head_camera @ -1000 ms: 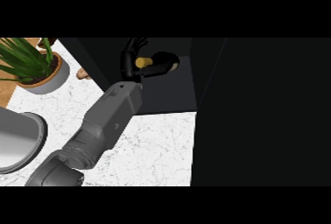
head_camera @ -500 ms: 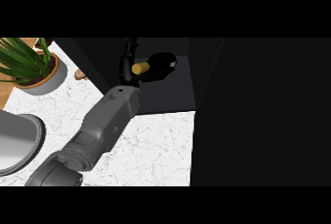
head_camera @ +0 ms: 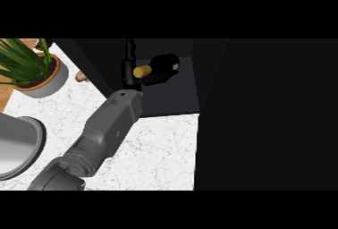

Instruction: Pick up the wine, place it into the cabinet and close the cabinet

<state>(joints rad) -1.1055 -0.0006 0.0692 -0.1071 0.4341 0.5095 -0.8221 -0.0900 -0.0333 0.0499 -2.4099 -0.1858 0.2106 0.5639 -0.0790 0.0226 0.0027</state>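
Note:
One grey forearm (head_camera: 109, 125) comes in from the lower left and reaches into the dark cabinet (head_camera: 165, 96). Its black left hand (head_camera: 128, 71) sits edge-on inside the opening. The wine bottle (head_camera: 165, 62) is dark with a gold top (head_camera: 142, 70) and lies tilted inside the cabinet, right beside the hand. The fingers seem opened out straight beside the bottle's neck, though the dark interior hides much of the hand. The right hand does not show.
A tall dark panel (head_camera: 264, 116), apparently the open cabinet door, fills the right side. A potted plant (head_camera: 30, 67) stands at the upper left, a small wooden item (head_camera: 82, 77) beside it. A grey round vessel (head_camera: 13, 147) sits at the left edge on the marble counter (head_camera: 158, 152).
The forearm has drawn back slightly toward the lower edge, and the bottle's gold top has shifted a little downward with the hand. The bottle's body stays inside the cabinet.

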